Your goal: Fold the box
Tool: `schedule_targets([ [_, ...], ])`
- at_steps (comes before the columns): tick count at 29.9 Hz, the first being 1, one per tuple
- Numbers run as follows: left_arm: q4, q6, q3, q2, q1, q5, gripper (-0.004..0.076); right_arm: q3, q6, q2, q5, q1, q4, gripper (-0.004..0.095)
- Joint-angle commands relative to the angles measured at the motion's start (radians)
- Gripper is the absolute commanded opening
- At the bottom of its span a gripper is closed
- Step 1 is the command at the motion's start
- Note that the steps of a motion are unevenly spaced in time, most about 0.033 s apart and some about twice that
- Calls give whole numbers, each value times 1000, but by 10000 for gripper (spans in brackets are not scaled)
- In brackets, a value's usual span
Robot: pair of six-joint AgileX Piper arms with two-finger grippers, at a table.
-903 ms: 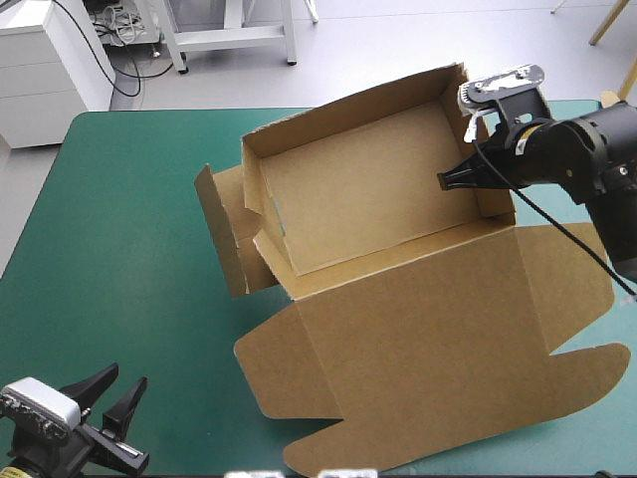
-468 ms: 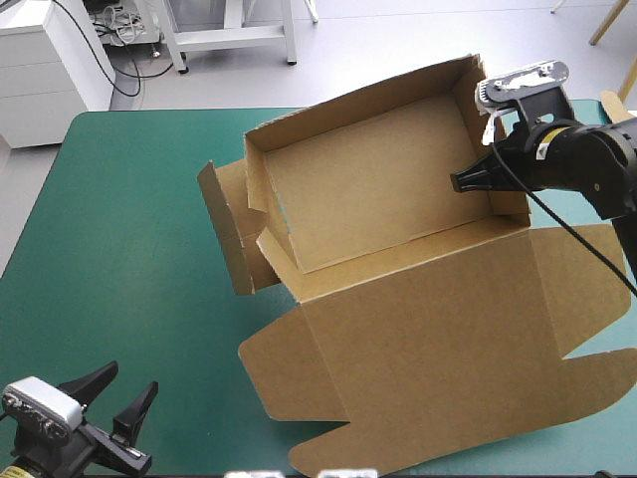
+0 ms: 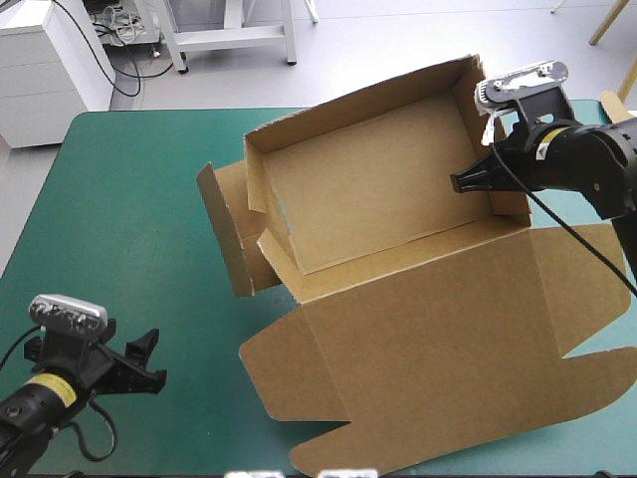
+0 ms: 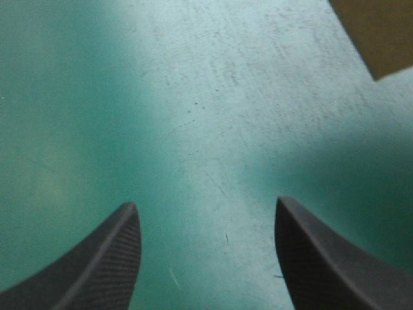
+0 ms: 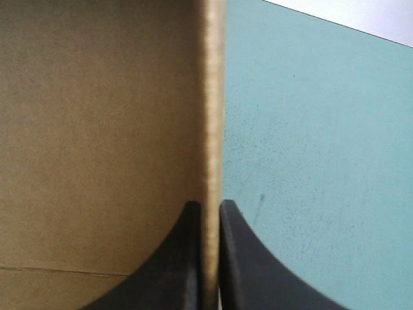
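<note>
At the lower left of the high view, the left gripper [image 3: 152, 359] hangs well above the bare teal-green worktop [image 3: 119, 199]. Its black fingers [image 4: 97, 271] stand wide apart and hold nothing. A brown corner shows ahead of them, well apart.

Next comes the box [image 3: 398, 299], which fills the middle and right of the frame. Its lid [image 3: 438, 349] lies flat across the lower centre. Beyond the lid, in the upper centre, the tray [image 3: 368, 189] has its walls raised. At the tray's left end, the left flap [image 3: 221, 239] leans outward, untucked.

Farthest, at the upper right, the right gripper [image 3: 460, 182] reaches in over the right wall [image 5: 210, 97]. Its fingers are clamped on that wall's edge, one inside and one outside.

The step in hand looks like finishing the left end while the right side is held. To do it well:
- The right pinch should stay firm and level, so the tray neither slides nor twists.
- The left gripper should approach the flap from outside and low.
- It should push along the crease, not at the free tip, which would likely bend.

Count: one box, one lid, one loose flap and two grippers, one of them holding and one free.
</note>
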Motion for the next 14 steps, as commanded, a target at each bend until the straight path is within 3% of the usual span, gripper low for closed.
schedule_targets([
  [1,49,-56,-95,124,0,-63,440,-33,0,-32,-63,-4,-3,-22],
  [14,50,-56,-308,478,42,-7,440,-33,-2,-32,-63,-4,-3,-22],
])
